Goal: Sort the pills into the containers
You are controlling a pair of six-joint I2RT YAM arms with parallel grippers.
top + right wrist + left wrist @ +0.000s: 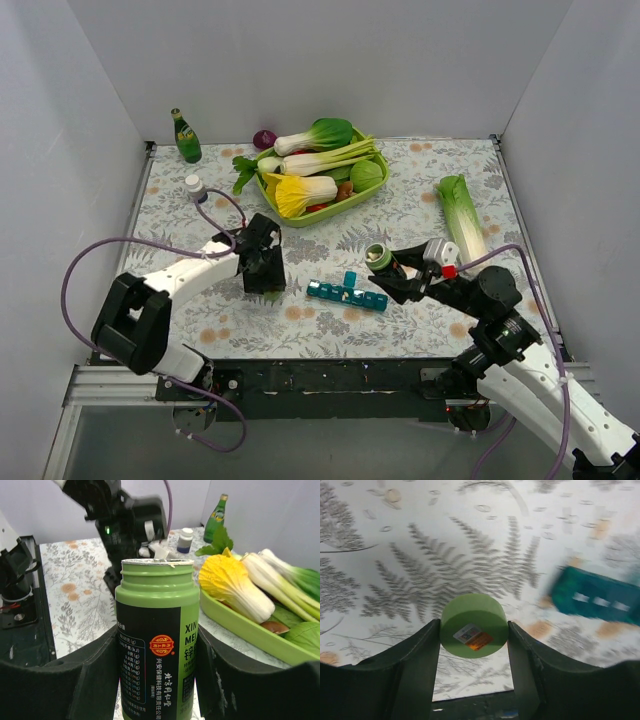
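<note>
Top camera overlooks the table (420, 215); left wrist closely shares the containers (347, 293) (595, 597).

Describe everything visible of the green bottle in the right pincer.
The green bottle looks like plastic, with a ribbed threaded neck, no cap on it and a silvery edge around its mouth. A black label carries a red-and-gold emblem and white Chinese print. It stands upright, clamped on both sides between the dark fingers of the right pincer. Its base is out of view.

Plain white walls (300, 60) enclose three sides of the tabletop (300, 335), which is covered in grey fern-print cloth and evenly lit.
</note>
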